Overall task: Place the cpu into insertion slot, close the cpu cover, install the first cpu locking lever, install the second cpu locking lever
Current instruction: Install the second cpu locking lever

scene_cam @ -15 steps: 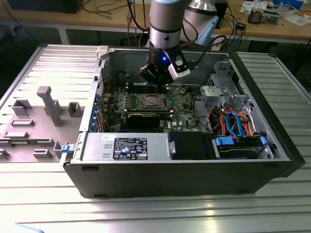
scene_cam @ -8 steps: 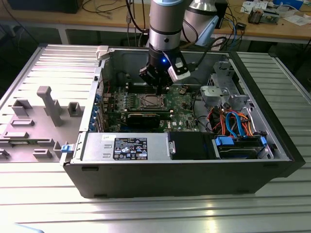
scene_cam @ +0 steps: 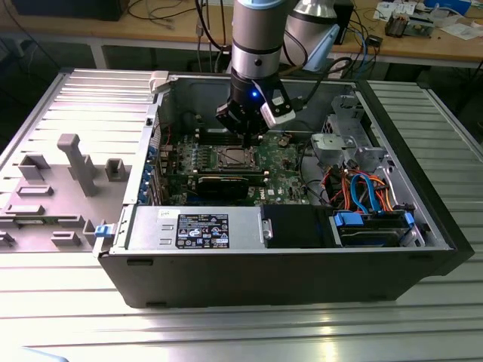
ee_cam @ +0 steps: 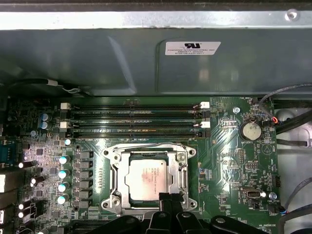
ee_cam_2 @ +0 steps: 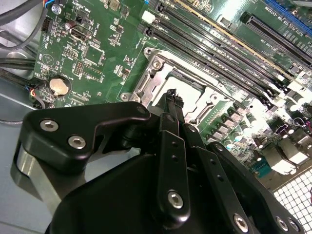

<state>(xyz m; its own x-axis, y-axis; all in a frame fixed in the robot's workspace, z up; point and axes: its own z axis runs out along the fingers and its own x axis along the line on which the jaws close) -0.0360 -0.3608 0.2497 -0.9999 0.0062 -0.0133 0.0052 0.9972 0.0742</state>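
One cpu [ee_cam: 148,178] under one cover [ee_cam: 149,152] at exterior view's centre, one gripper [ee_cam_2: 172,99] above, fingers together, empty.

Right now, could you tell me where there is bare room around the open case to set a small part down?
The ribbed table in front of the case is bare, as is the strip past the case's edge on the exterior view's right. Inside it is crowded: the gripper sits at the socket's rim over the cpu, memory slots border it, and cables fill the exterior view's right.
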